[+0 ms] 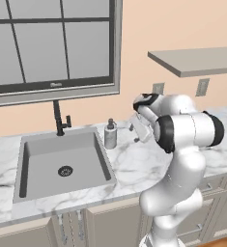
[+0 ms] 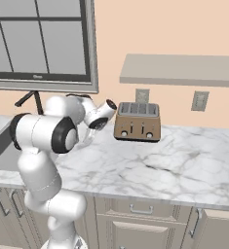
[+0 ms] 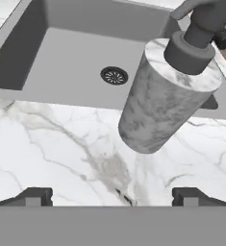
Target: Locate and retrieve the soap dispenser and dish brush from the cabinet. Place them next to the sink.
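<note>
The soap dispenser (image 1: 110,135), a marbled grey-white bottle with a dark pump top, stands upright on the marble counter just right of the sink (image 1: 42,164). In the hand view the soap dispenser (image 3: 165,96) rises close ahead with the sink (image 3: 76,53) behind it. My gripper (image 1: 135,132) hangs open a short way to the bottle's right, fingertips (image 3: 37,196) spread wide and apart from it. A flat shelf board is on the wall, above and to the right. The dish brush is out of view.
A black faucet (image 1: 58,118) stands behind the basin under the window. A brown toaster (image 2: 137,121) sits against the wall below the shelf (image 2: 179,68). One wall outlet is behind it, another to its right. Bare marble counter (image 2: 174,165) stretches to the right.
</note>
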